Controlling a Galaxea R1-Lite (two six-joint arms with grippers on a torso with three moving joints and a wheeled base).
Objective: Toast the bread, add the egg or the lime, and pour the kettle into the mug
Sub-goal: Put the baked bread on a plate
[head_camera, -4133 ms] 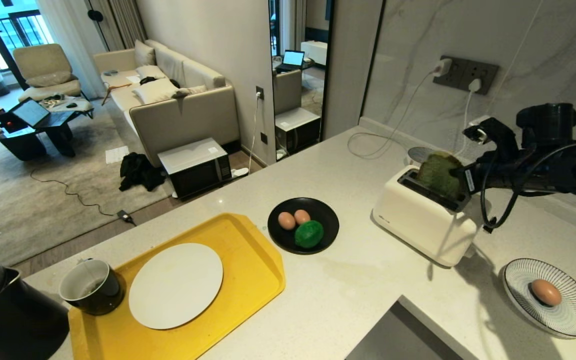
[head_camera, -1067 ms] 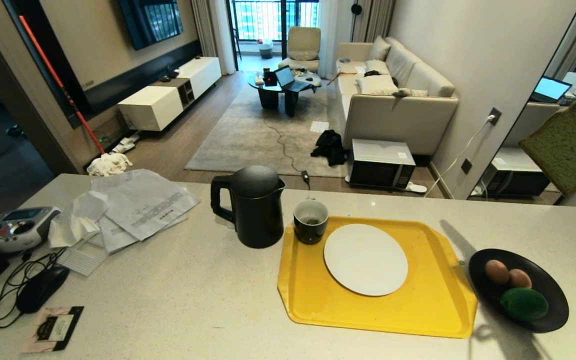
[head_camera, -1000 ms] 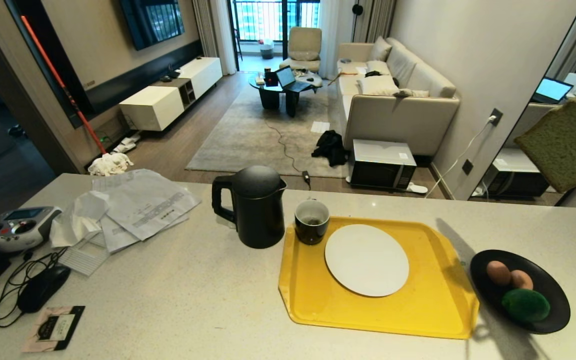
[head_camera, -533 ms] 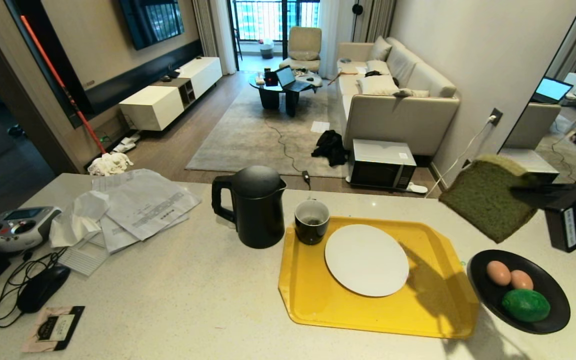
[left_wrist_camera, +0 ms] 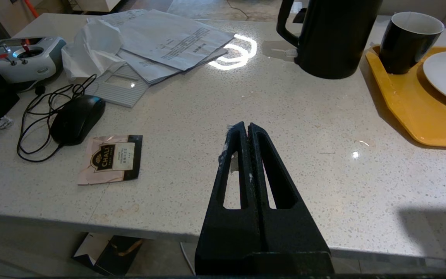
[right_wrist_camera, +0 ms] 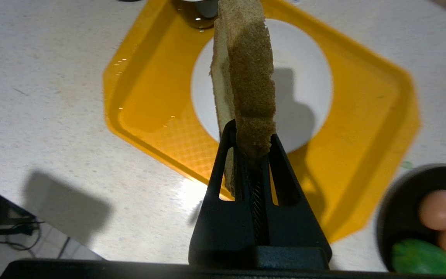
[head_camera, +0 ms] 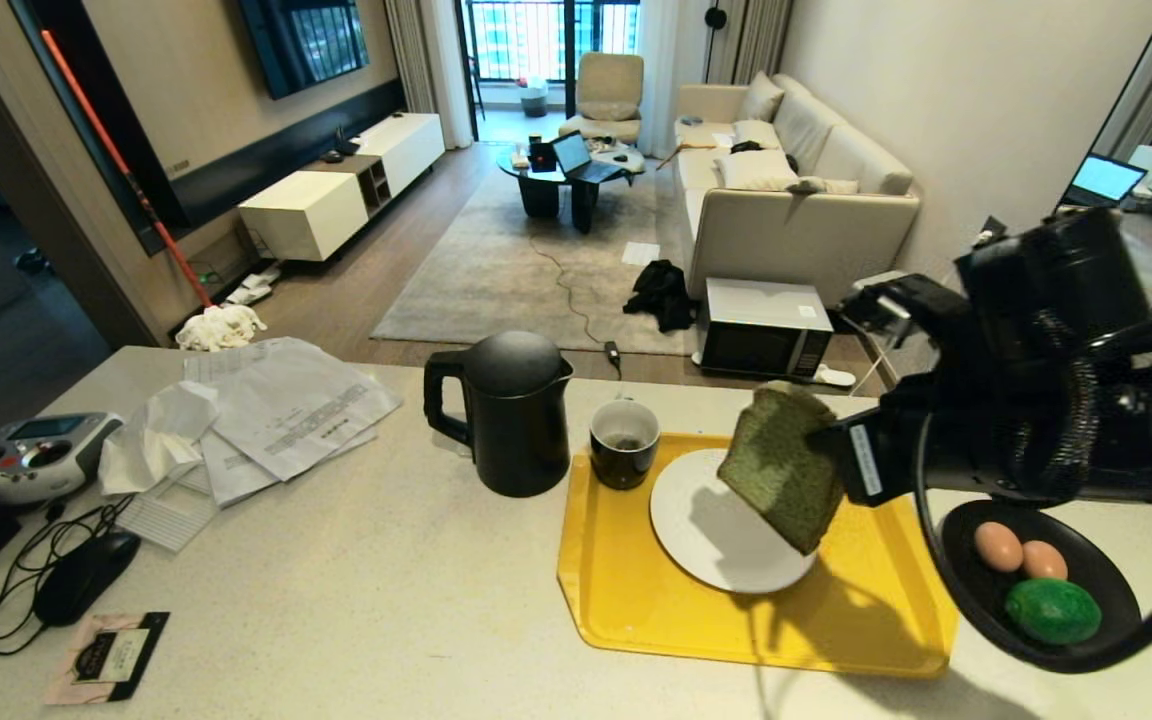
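- Your right end effector (right_wrist_camera: 252, 149) is pinching the bread (head_camera: 781, 480) by one edge. The slice hangs tilted in the air over the white plate (head_camera: 711, 545) on the yellow tray (head_camera: 636, 620), not touching it.
- Looks like you're at the "plate the toast" step, with the toaster part done as far as I can judge.
- Next move calls for lowering the slice, tipping it flat onto the plate, then letting go.
- Your left end effector (left_wrist_camera: 245, 131) sits idle with fingers pressed together, holding nothing, above the table (left_wrist_camera: 192, 116).
- Still to do: egg (head_camera: 996, 545) or lime (head_camera: 1051, 610), both in the black bowl (head_camera: 1116, 640) just right of the tray.
- Kettle (head_camera: 511, 415) and mug (head_camera: 623, 440) stand side by side, mug on the tray's corner, nothing poured as far as I can tell.
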